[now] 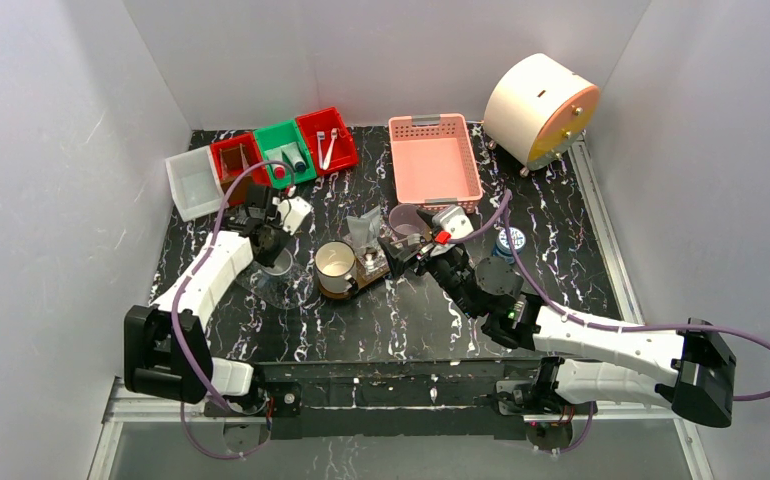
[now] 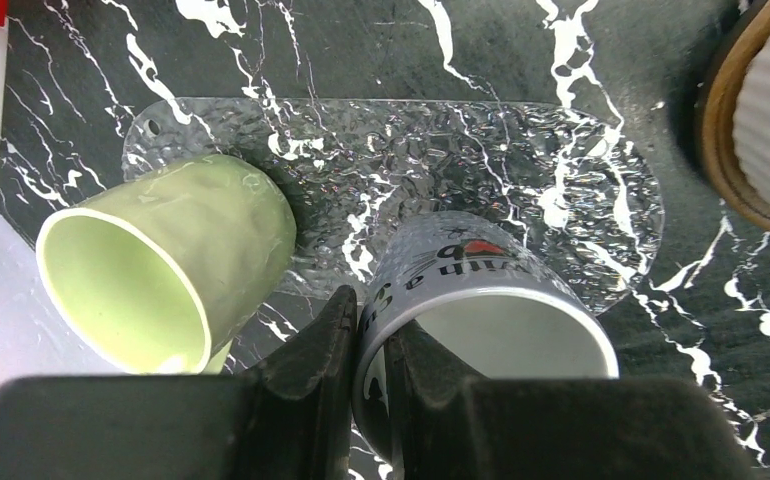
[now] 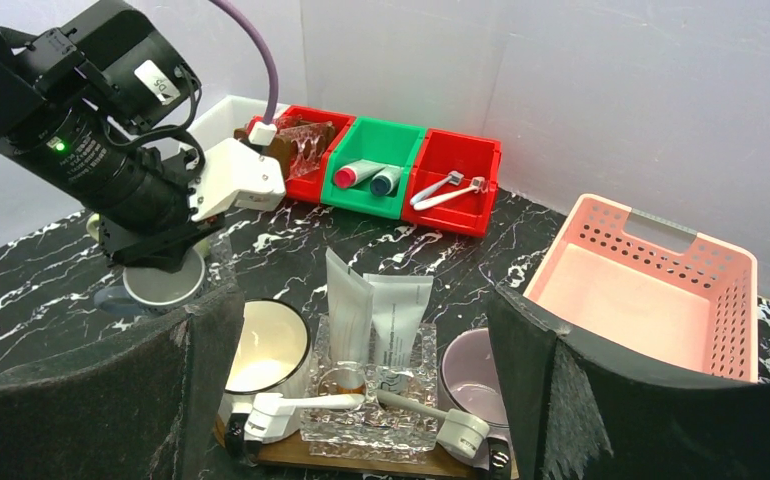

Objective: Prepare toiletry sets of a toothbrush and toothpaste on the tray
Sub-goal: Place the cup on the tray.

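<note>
- Step in hand (my read): fetching another mug for the sets. L claw (image 2: 371, 330) pinches the wall of the printed mug (image 2: 481, 290), one finger inside and one outside, over the clear mat (image 2: 461, 150). Green mug (image 2: 191, 240) is just beside it. Can't tell if the mug's lifted or resting.
- R claw (image 3: 361, 310) is spread wide, holds nothing, and hovers just in front of the wood tray (image 3: 361, 464).
- Tray sits mid-table between the arms:
  - cream mug (image 3: 261, 350) at left, lilac mug (image 3: 466, 375) at right
  - glass block (image 3: 371, 425) between them, w/ two tubes (image 3: 391, 315) upright in it and two toothbrushes (image 3: 311, 405) lying across its front
- Prob. two sets in place, and the printed mug starts another.
- Next: L sets the mug upright on the clear mat, left of the tray. R should keep clear, or go for the spare tubes (image 3: 366, 175) in the green bin (image 3: 386, 135) and the spare brushes (image 3: 446, 188) in the red bin (image 3: 476, 150).
</note>
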